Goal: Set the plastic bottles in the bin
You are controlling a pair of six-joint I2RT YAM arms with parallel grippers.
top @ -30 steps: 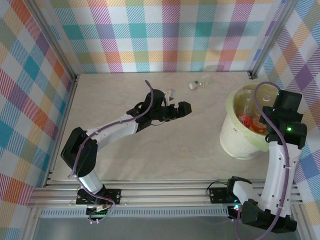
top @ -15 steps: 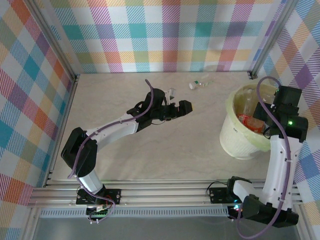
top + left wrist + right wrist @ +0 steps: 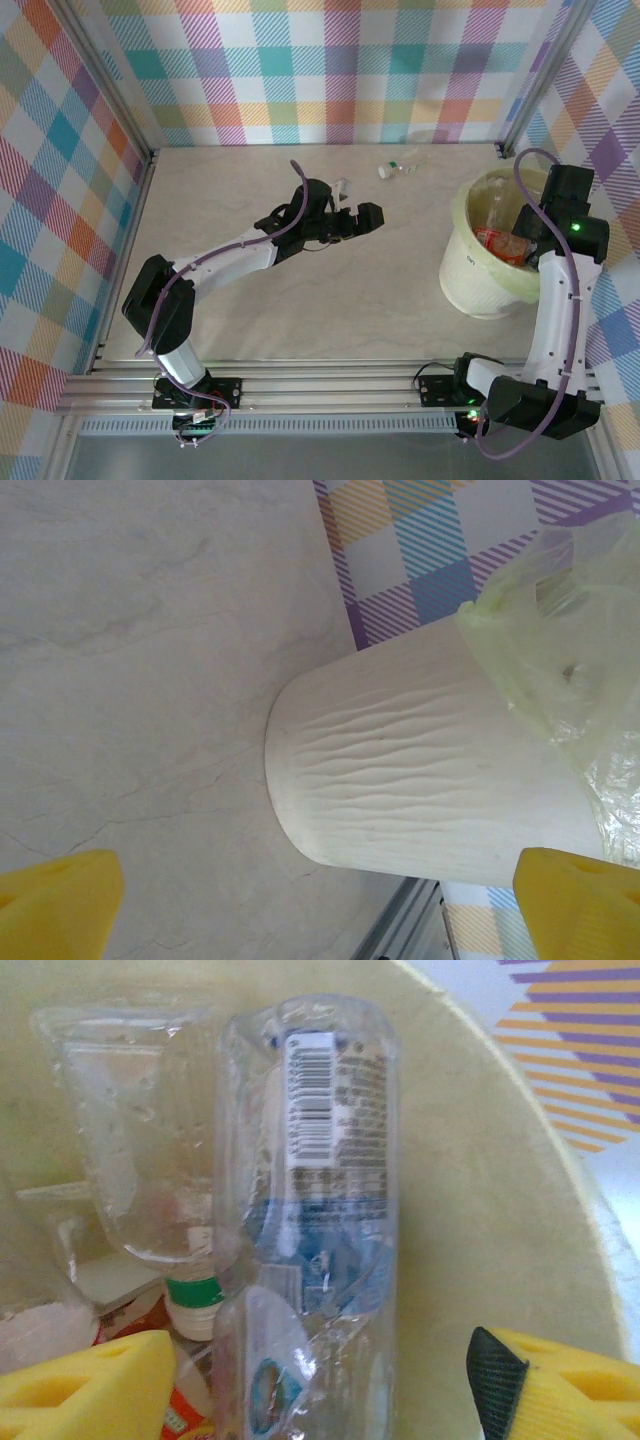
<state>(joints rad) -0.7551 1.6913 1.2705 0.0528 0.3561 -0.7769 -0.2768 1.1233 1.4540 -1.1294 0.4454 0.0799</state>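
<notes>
Bin [image 3: 478, 285]: cream-white ribbed outside with a pale yellow-green liner [image 3: 560, 640] folded over the rim. It stands upright on the pale marbled table [image 3: 300, 300], close to the plaid side wall [image 3: 610, 110]. Contents seen from above: a red-labelled bottle [image 3: 497, 243] lying across the inside, and a plain clear bottle [image 3: 497, 208] beside it toward the bin's far side. Right gripper [image 3: 325, 1380]: held over the bin's mouth and pointing down into it. Its yellow fingertips [image 3: 90, 1385] are spread wide, with a gap on either side of the blue-labelled bottle [image 3: 320, 1210] that rests between them against the bin's inner wall [image 3: 480, 1190]; it pinches nothing. Next to that bottle, further from the bin's wall, a crumpled clear bottle [image 3: 130, 1130] rests neck down, its white cap [image 3: 195, 1295] lowest, above a scrap of red label [image 3: 180, 1415]. Left gripper [image 3: 368, 216]: well to the left of the bin, over bare table and aimed at the bin's outer side. Its fingers [image 3: 55, 905] are spread wide and hold nothing. Outside the bin: a white-capped bottle [image 3: 400, 167], clear, lies on the table beyond the bin and to its left, near the back wall. A small clear item [image 3: 344, 185], kind not discernible, lies farther left of the bin, just beside the left arm [image 3: 240, 250].
</notes>
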